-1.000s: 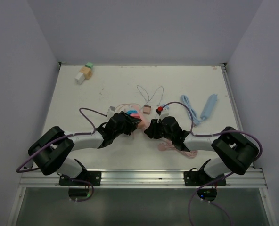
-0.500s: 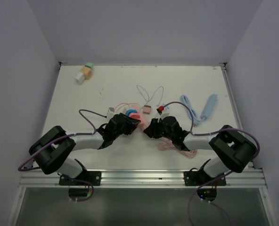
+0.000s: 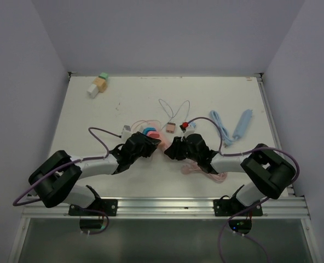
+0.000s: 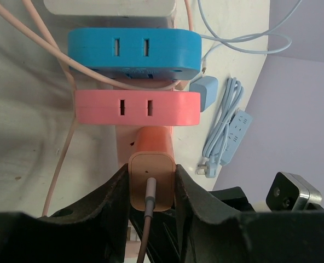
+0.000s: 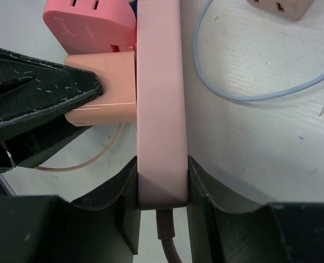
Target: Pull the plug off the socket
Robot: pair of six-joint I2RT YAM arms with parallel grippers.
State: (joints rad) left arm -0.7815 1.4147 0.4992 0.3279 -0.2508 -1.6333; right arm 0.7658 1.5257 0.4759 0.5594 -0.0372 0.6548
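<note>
White table (image 3: pixel 123 104) carries it all. We have the left gripper (image 4: pixel 151 174) clamped on the plug (image 5: pixel 113 85), which juts leftward from the socket (image 5: pixel 159 109), long axis square to it; the right gripper (image 5: pixel 161 171) pinches the socket's near end.

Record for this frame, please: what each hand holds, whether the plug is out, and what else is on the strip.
left hand: shut on the peach plug, gripping its two sides
right hand: shut on the end of the pink power strip
plug state: flush against the strip, not yet out
next along the strip: pink adapter, then blue adapter
</note>
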